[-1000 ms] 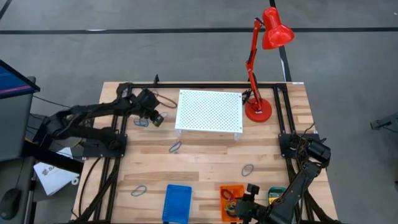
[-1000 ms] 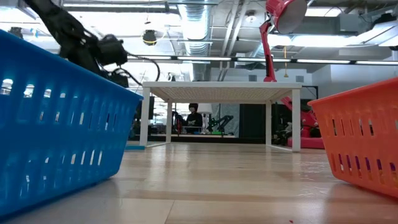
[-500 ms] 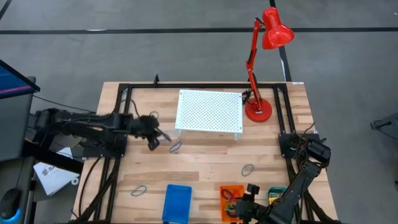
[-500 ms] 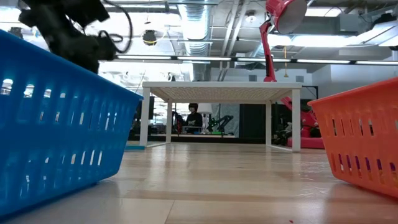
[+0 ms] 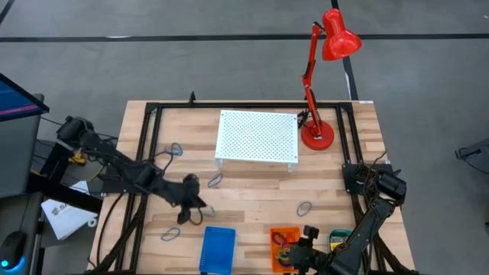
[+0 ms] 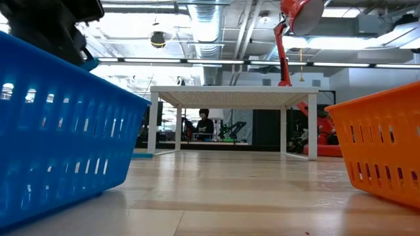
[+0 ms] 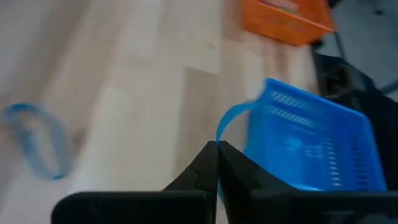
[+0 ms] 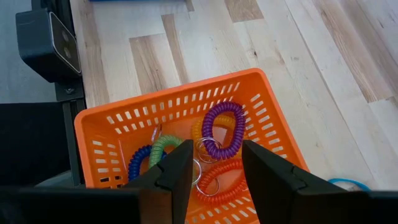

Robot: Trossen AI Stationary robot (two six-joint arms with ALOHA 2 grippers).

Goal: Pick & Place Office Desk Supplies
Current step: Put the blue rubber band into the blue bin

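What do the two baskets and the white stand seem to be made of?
Blue basket and orange basket: likely moulded plastic, given the saturated colour and slotted walls. White stand: probably painted sheet metal, a thin flat top with a regular grid of small holes, matte.

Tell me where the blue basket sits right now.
In the high view the blue basket sits at the table's front edge, left of centre, beside the orange basket; the left gripper, shut on a blue loop, is just behind it.

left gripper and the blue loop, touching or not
Touching. The left wrist view shows the left gripper shut on the blue loop, which curves up from between its fingertips beside the blue basket.
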